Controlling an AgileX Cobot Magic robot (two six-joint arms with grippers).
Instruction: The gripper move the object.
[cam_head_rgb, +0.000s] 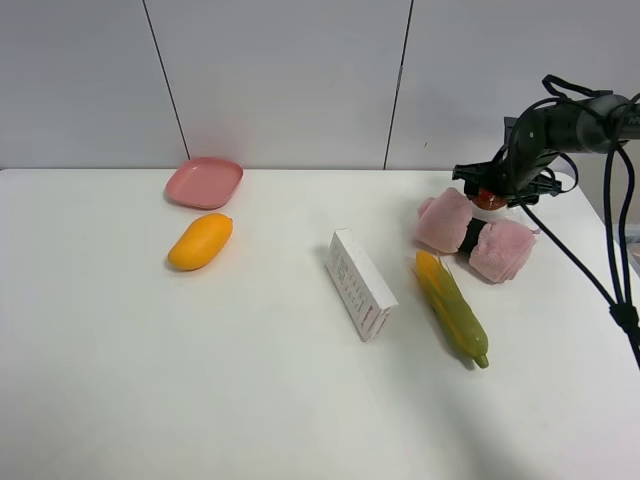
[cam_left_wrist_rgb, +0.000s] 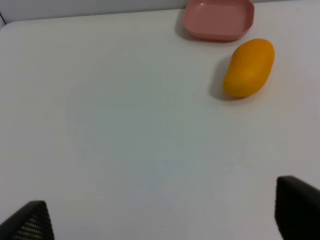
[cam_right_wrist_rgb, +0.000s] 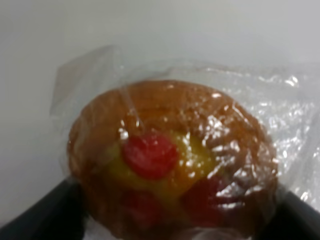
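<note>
The object (cam_right_wrist_rgb: 170, 160), a round golden-brown tart with red fruit spots in crinkly clear wrap, fills the right wrist view. My right gripper (cam_right_wrist_rgb: 167, 220) is open, with one black finger (cam_right_wrist_rgb: 42, 212) on each side of it at the wrap's edges. I cannot tell if the fingers touch it. From the high camera the object (cam_head_rgb: 489, 200) is a small red-orange patch at the table's far right, under the right gripper (cam_head_rgb: 492, 188). My left gripper (cam_left_wrist_rgb: 160, 220) is open above bare table with nothing between its fingers; it is outside the high view.
A pink rolled bundle with a black band (cam_head_rgb: 475, 235) lies just in front of the tart. Near it are a corn cob (cam_head_rgb: 452, 308) and a white box (cam_head_rgb: 360, 284). At the far left are an orange mango (cam_head_rgb: 200, 241) (cam_left_wrist_rgb: 249, 68) and a pink dish (cam_head_rgb: 204, 182) (cam_left_wrist_rgb: 218, 18).
</note>
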